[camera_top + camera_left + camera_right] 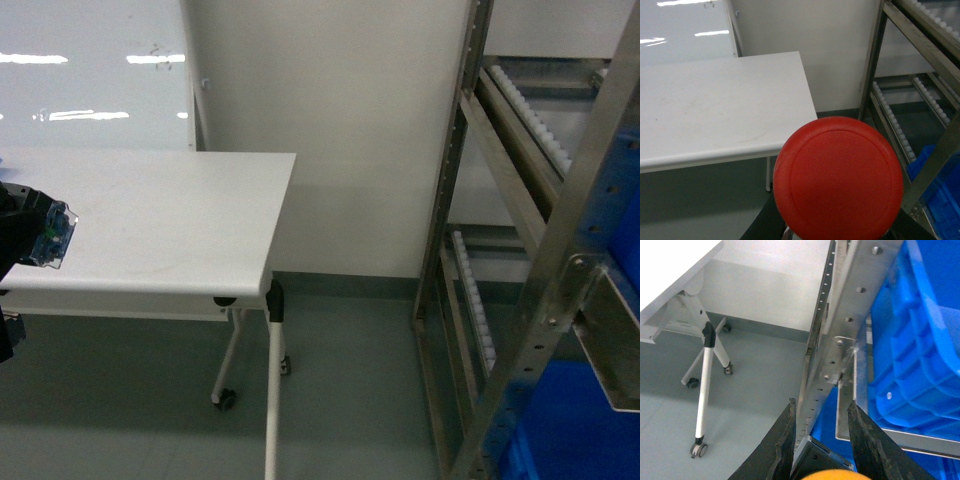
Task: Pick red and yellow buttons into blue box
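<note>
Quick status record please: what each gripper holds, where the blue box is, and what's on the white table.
left gripper: fingers hidden behind the red button, which fills the lower wrist view, apparently carried
right gripper: fingers either side of the yellow button, only its cap edge showing
blue box: on the metal rack, right of the white table
table top: no buttons visible on it
buttons in box: none seen yet
</note>
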Motion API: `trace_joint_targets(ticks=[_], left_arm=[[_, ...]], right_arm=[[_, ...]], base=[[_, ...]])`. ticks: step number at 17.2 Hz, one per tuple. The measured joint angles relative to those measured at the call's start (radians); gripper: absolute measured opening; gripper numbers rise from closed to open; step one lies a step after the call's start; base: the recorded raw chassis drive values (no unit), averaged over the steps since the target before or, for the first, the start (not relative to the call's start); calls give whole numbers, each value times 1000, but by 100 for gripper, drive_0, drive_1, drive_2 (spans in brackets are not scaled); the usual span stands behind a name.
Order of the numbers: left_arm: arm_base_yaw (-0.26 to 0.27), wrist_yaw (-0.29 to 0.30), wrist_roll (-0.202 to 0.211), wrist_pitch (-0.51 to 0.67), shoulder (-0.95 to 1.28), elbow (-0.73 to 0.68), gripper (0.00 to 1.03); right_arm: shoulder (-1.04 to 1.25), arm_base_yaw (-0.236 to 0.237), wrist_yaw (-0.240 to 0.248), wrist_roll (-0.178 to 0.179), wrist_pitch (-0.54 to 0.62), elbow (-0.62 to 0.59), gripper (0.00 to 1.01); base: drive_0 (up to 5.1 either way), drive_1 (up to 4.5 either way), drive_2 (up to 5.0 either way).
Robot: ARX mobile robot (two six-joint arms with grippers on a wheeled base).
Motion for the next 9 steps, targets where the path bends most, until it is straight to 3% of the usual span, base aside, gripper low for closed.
trace_joint_targets(ticks=[9], left_arm=[[-1,0,0,1,0,0,22]], right_arm=[[0,0,1,0,0,0,29]], base=[[495,-245,-245]])
